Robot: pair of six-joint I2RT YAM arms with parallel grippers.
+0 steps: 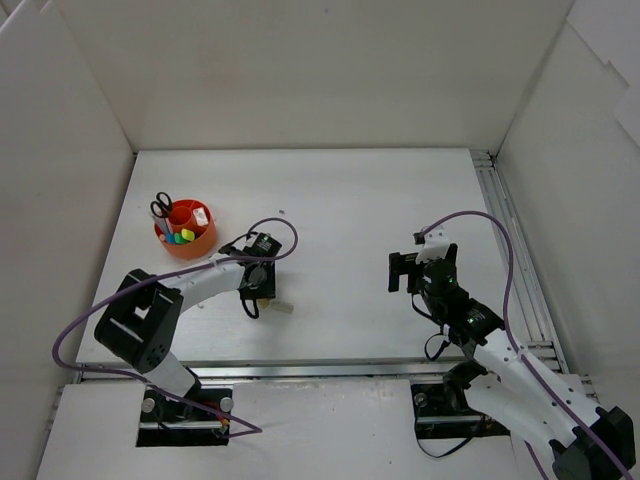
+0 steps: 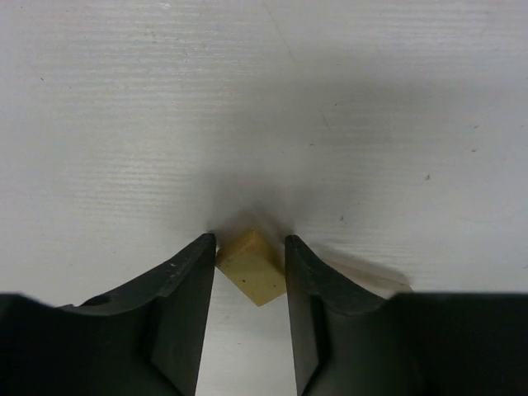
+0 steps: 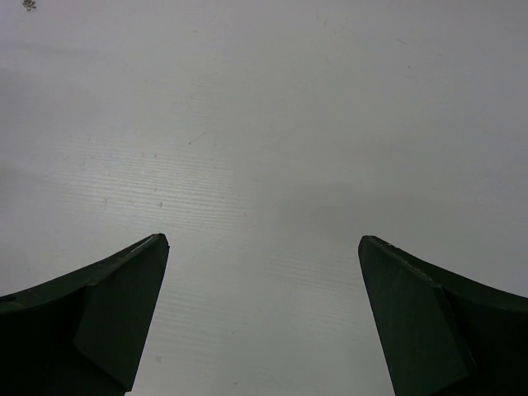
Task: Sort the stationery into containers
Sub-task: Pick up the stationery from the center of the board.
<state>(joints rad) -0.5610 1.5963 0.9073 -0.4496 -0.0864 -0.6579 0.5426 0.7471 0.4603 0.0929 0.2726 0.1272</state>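
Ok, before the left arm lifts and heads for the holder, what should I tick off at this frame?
1. Eraser between the left gripper fingers: ok, both appear to touch it.
2. Grip square on flat faces: not ok, the eraser sits cornerwise.
3. Eraser off the table: cannot tell.
4. Pale piece beside the left gripper free of its fingers: cannot tell.
5. Orange holder upright, up and left of the left gripper: ok.
6. Right gripper open, empty, well apart from the left arm: ok.
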